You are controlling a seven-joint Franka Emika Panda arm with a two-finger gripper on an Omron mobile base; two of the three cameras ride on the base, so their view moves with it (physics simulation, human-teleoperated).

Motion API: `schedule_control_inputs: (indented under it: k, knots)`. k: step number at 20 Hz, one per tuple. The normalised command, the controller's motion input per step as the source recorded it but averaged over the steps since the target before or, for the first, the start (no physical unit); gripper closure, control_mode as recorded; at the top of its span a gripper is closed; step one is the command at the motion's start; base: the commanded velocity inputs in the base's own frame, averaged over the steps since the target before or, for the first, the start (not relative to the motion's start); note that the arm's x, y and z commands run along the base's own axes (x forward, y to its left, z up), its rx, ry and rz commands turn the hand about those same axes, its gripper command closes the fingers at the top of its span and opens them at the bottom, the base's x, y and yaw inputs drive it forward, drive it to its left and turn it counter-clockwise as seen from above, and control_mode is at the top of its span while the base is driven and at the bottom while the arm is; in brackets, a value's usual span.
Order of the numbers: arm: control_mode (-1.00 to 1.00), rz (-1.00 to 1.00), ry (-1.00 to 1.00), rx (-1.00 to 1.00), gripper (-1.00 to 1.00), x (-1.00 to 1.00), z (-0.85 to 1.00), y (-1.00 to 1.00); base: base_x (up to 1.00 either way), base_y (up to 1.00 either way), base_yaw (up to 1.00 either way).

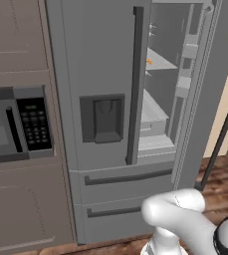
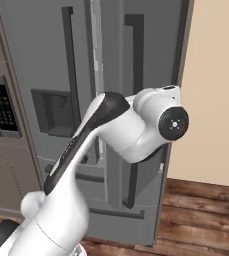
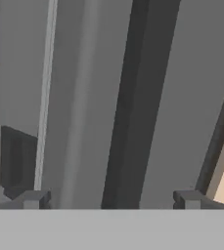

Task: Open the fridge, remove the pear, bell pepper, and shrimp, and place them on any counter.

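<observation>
Microwave, cabinets, floor and wall around the work area

A grey microwave (image 1: 16,124) with a dark keypad (image 1: 34,123) sits at the left of the left base view, set among brown cabinet fronts (image 1: 13,35) above and below it. A wooden plank floor (image 2: 201,210) fills the lower right of the right base view, under a plain beige wall (image 2: 216,90).

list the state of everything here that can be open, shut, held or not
fridge: right door swung open, left door shut, both bottom drawers shut
shrimp: lying on an upper fridge shelf, not held
gripper: open, holding nothing, a dark bar handle between its fingertips
microwave: door shut
</observation>
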Motion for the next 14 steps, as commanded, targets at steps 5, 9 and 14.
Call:
schedule_control_inputs:
  k: [5,9,14]
  knots:
    - [-1.00,-0.68,0.01,0.00,-1.00,-0.71,0.03,0.04,0.00,0.00,0.00]
    - [-1.00,-0.38,0.01,-0.01,-1.00,-0.98,0.30,0.29,0.00,0.00,0.00]
    - [-1.00,-0.31,0.17,-0.19,-1.00,-0.49,0.15,0.96,0.00,0.00,0.00]
